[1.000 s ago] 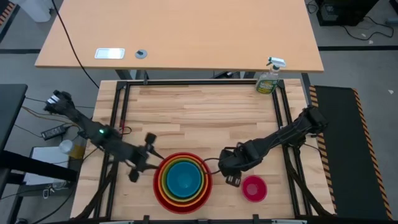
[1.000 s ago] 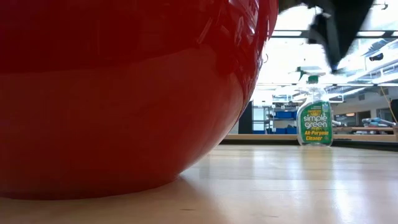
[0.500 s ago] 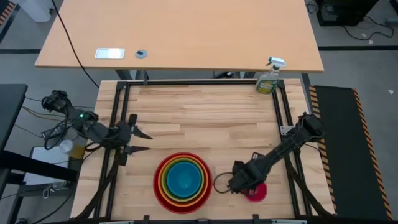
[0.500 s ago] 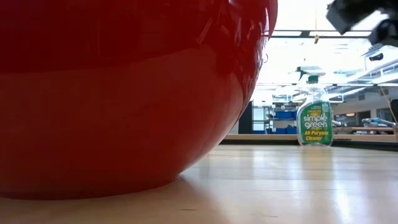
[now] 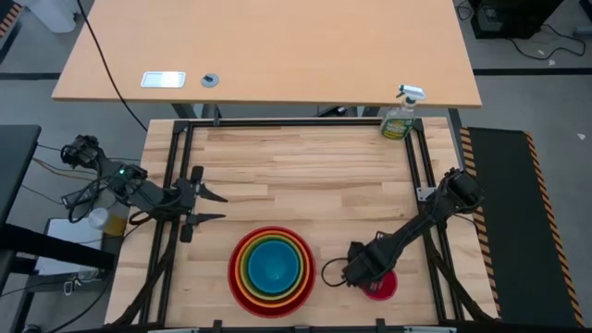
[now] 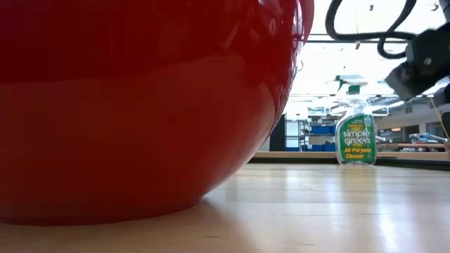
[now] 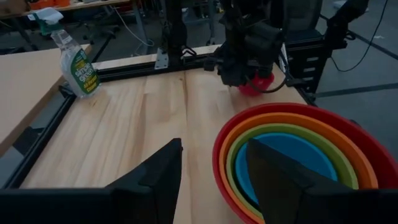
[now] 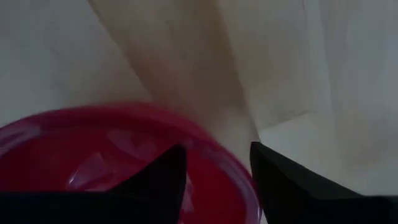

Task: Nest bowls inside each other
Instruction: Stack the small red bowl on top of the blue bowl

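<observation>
Red plastic is filling most of the low view, where the red bowl [image 6: 140, 105] is sitting so close that only its curved side is showing, with the green spray bottle [image 6: 356, 130] standing far behind it on the bench [image 6: 316, 204]. From above, that bowl is turning out to be a stack: the orange bowl [image 5: 244, 252], the yellow-green bowl [image 5: 251, 280] and the blue bowl [image 5: 273, 265] are all sitting nested inside it near the front edge of the bench. The magenta-pink bowl [image 5: 381, 286] is lying apart, just to the right of the stack, half hidden under the right claw [image 5: 363, 274]. Only the right wrist view is showing how that claw is standing: its two dark fingers [image 8: 158, 177] are spread apart over the pink bowl's rim, one finger over the bowl's inside and the other over the bench outside, not closed on anything. The left claw [image 5: 209, 206] is hanging at the left side of the bench, well away from the stack, with its fingers parted and nothing between them, as its own wrist view is making plain.
</observation>
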